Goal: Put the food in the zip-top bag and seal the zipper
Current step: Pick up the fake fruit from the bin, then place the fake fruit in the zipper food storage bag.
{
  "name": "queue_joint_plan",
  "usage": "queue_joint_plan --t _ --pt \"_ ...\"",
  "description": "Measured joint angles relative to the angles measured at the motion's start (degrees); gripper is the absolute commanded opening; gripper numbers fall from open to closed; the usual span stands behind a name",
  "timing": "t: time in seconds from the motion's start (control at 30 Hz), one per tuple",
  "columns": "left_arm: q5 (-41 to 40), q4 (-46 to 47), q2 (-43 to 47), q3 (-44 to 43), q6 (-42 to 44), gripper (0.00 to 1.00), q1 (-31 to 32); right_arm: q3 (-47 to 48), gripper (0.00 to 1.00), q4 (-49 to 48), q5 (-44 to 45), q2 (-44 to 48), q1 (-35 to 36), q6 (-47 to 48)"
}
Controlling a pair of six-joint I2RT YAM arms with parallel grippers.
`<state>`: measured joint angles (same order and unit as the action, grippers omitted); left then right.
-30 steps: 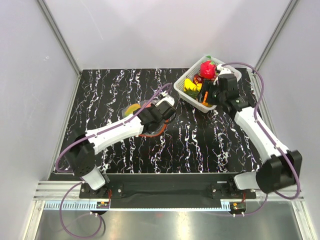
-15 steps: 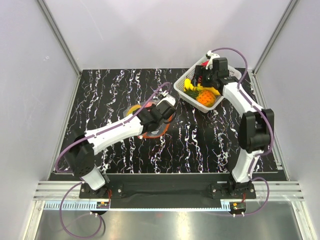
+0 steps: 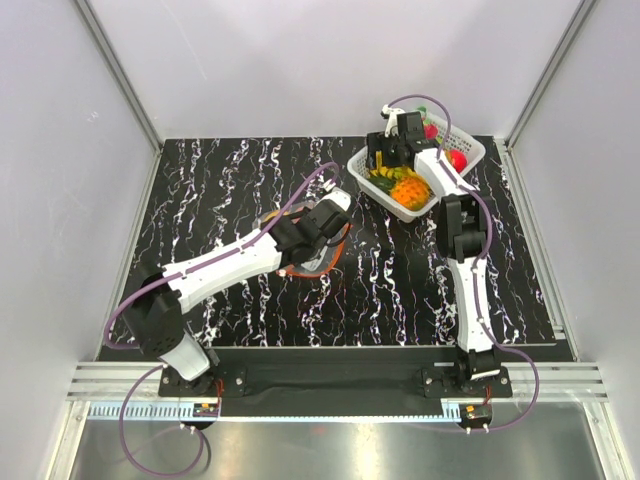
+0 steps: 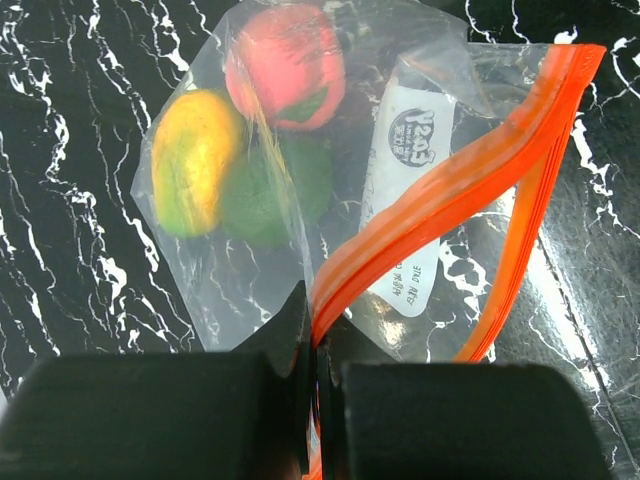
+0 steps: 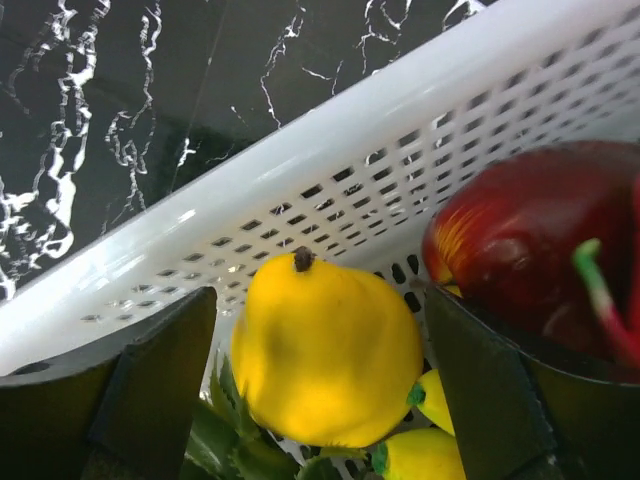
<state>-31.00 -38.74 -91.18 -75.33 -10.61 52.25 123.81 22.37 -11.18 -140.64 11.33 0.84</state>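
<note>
The zip-top bag (image 4: 300, 200) lies on the black marbled table, also seen in the top view (image 3: 285, 245). It holds a pink-red fruit (image 4: 285, 65), a yellow-orange fruit (image 4: 195, 160) and a green one (image 4: 280, 185). My left gripper (image 4: 318, 345) is shut on the orange zipper (image 4: 450, 200) at one end; the rest of the mouth gapes open. My right gripper (image 5: 320, 300) is open inside the white basket, its fingers (image 5: 150, 390) on either side of a yellow fruit (image 5: 325, 360). A dark red apple (image 5: 530, 240) lies beside it.
The white slotted basket (image 3: 440, 185) stands at the table's far right and holds an orange pineapple (image 3: 408, 190), a red fruit (image 3: 457, 160) and yellow pieces. Its wall (image 5: 350, 170) is just beyond the right gripper. Grey walls enclose the table.
My right gripper has swung from the basket's near side over to its far left end and lowered around the yellow fruit. The left gripper has stayed shut on the zipper.
</note>
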Motion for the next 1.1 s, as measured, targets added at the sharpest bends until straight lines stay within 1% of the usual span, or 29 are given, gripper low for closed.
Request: queue_joint_plan --t 0.03,0.07,0.13,0.17,0.23,0.37,0.5,0.6,0.87,1.03,1.1 --pt "0.22 0.09 0.0 0.07 0.02 0.0 0.02 2.64 0.88 1.6 -0.09 -1.86 0.15 0.42" --pt "0.31 0.26 0.0 0.2 0.02 0.0 0.04 4.52 0.75 2.62 -0.07 -3.15 0.24 0.74" --pt "0.42 0.39 0.0 0.37 0.02 0.0 0.04 5.53 0.64 3.82 -0.31 -4.07 0.26 0.87" --pt "0.44 0.39 0.0 0.42 0.0 0.0 0.07 5.53 0.57 3.89 -0.28 -4.04 0.24 0.87" --pt "0.57 0.46 0.0 0.48 0.0 0.0 0.09 5.22 0.5 3.69 -0.28 -3.82 0.24 0.85" --pt "0.9 0.79 0.0 0.48 -0.02 0.0 0.09 0.74 0.43 1.97 -0.24 -0.98 0.22 0.42" --pt "1.6 0.79 0.0 0.48 -0.52 0.0 0.09 -1.25 0.39 2.91 0.15 2.12 0.39 0.2" --pt "2.29 0.72 0.0 0.48 -1.09 0.0 0.11 -4.0 0.39 2.23 1.73 6.43 0.76 0.2" --pt "3.52 -0.15 0.0 0.48 -2.47 0.0 0.11 -9.11 0.39 -1.38 12.33 20.04 3.04 1.73" --pt "3.89 -1.33 -0.02 0.26 -2.99 0.0 0.2 -17.07 0.36 -3.02 14.05 28.52 3.52 1.14" --pt "4.44 -2.16 -0.07 -0.46 -3.21 0.0 0.2 -22.32 0.36 -3.13 13.27 32.83 3.61 -0.52"
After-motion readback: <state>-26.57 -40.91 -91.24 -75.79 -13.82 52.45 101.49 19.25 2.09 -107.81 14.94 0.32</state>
